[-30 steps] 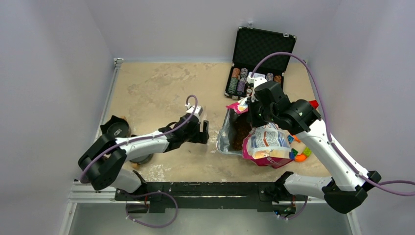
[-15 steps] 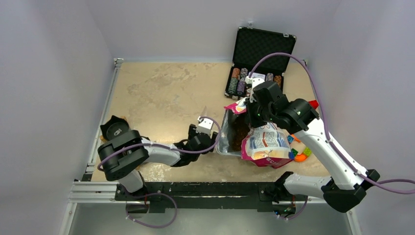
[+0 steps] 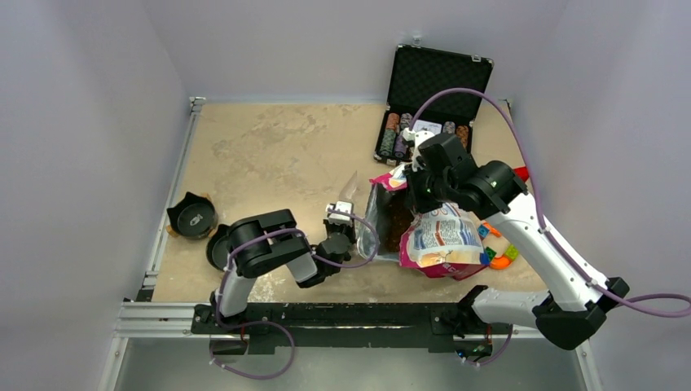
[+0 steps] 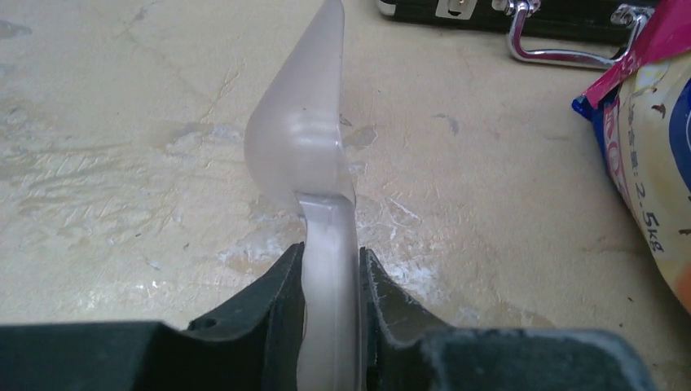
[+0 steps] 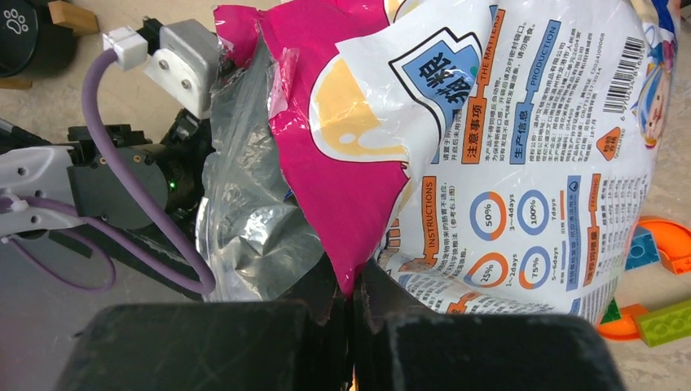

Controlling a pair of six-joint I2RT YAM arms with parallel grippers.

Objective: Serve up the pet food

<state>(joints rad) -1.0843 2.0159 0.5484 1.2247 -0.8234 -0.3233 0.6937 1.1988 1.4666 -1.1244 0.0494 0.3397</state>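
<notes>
The pet food (image 3: 399,221) shows as dark-brown kibble inside the open pink and white bag (image 3: 444,240), which lies right of centre with its silver-lined mouth facing left. My right gripper (image 5: 352,297) is shut on the pink top edge of the bag (image 5: 505,138) and holds the mouth up. My left gripper (image 4: 332,269) is shut on the handle of a translucent plastic scoop (image 4: 301,138). The scoop (image 3: 350,186) points away from me just left of the bag's mouth, and its bowl looks empty. Two black pet bowls (image 3: 194,217) sit at the left edge.
An open black case of poker chips (image 3: 428,106) stands at the back, behind the bag. Coloured toy bricks (image 3: 501,254) lie right of the bag. The left arm's elbow (image 3: 261,240) is folded close to the second bowl (image 3: 218,244).
The left arm has folded in and moved right toward the bag's mouth. Its jaws were open and have closed on the scoop handle. The right arm and bag have barely moved.
</notes>
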